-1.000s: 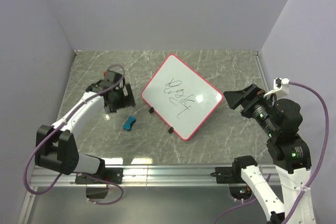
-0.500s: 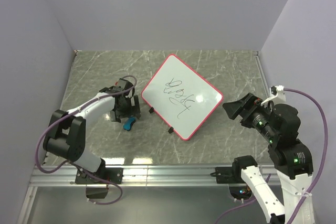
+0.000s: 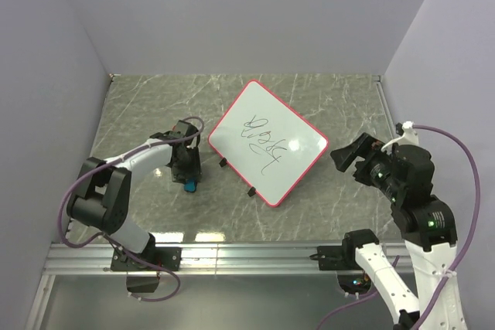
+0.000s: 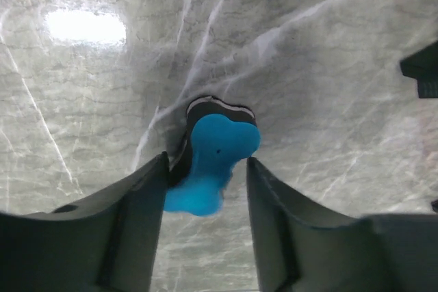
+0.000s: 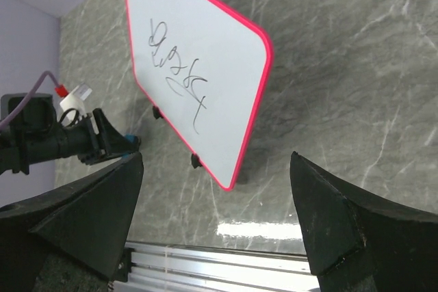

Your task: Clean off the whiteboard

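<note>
whiteboard (image 3: 267,143): 1 (scribbled) | eraser (image 4: 215,152): 1 — blue | arms (image 3: 139,161) (image 3: 406,187): 2

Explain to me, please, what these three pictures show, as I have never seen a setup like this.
These are two robot arms bolted at the near edge of a grey marbled table. Each arm ends in a two-finger gripper. The wide picture comes from a fixed camera above and behind the arms. The other two come from a camera on each wrist, so each shows its own dark fingers at the bottom.

On the table is a large white rectangular whiteboard with a thin red-pink rim and black scribbles on it. To its left lies a small blue eraser.

The left gripper is open, with one finger on each side of the eraser, and has not closed on it. The right gripper is open and empty, and faces the whiteboard.
</note>
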`<state>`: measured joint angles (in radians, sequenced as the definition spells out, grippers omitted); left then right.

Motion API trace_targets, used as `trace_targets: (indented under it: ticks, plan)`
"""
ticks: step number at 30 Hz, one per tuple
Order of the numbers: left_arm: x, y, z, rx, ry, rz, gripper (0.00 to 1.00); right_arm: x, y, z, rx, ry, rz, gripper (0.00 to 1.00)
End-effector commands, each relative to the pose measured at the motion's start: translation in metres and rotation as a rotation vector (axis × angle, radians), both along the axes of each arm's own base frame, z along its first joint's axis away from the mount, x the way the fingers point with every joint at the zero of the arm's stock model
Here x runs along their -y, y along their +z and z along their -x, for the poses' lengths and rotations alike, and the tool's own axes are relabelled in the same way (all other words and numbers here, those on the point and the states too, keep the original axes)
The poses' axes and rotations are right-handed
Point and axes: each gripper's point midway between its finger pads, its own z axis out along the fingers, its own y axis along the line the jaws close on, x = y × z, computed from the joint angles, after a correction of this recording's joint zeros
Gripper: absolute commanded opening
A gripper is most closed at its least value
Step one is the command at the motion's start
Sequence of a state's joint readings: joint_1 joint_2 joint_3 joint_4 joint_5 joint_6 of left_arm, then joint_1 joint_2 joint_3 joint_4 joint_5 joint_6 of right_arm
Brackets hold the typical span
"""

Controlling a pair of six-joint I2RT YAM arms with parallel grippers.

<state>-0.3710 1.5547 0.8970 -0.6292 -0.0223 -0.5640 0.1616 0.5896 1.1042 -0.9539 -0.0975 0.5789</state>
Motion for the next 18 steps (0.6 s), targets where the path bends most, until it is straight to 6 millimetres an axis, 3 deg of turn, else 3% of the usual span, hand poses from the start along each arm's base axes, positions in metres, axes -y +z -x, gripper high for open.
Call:
trace_targets:
  ticks: [1,5,9,10,12,13,14,16,18]
  plan:
    - [0.006,-0.006,0.0,-0.018,-0.022,0.019,0.5,0.006,-0.002,-0.011,0.001,-0.032,0.03,0.94]
    - [0.008,-0.014,0.006,-0.053,-0.037,0.023,0.36,-0.002,-0.022,-0.02,-0.043,-0.014,0.005,0.94]
    - [0.01,-0.014,0.007,-0.058,-0.044,0.03,0.0,-0.022,-0.044,-0.027,-0.092,0.059,-0.073,0.95]
    - [0.011,-0.013,0.006,-0.055,-0.047,0.03,0.0,-0.026,-0.042,-0.033,-0.063,0.074,-0.091,0.95]
    - [0.015,-0.003,0.004,-0.041,-0.045,0.055,0.0,-0.037,-0.057,-0.038,-0.076,0.117,-0.146,0.96]
    - [0.017,0.003,0.001,-0.031,-0.046,0.065,0.0,-0.05,-0.046,-0.041,-0.017,0.192,-0.202,0.96]
    - [0.023,0.017,-0.007,0.004,-0.051,0.088,0.0,-0.055,-0.062,-0.042,-0.047,0.202,-0.247,0.97]
    - [0.03,0.04,-0.012,0.037,-0.06,0.115,0.0,-0.064,-0.061,-0.049,-0.007,0.249,-0.303,0.97]
    - [0.039,0.071,-0.026,0.1,-0.08,0.134,0.0,-0.064,-0.081,-0.053,-0.035,0.219,-0.343,0.96]
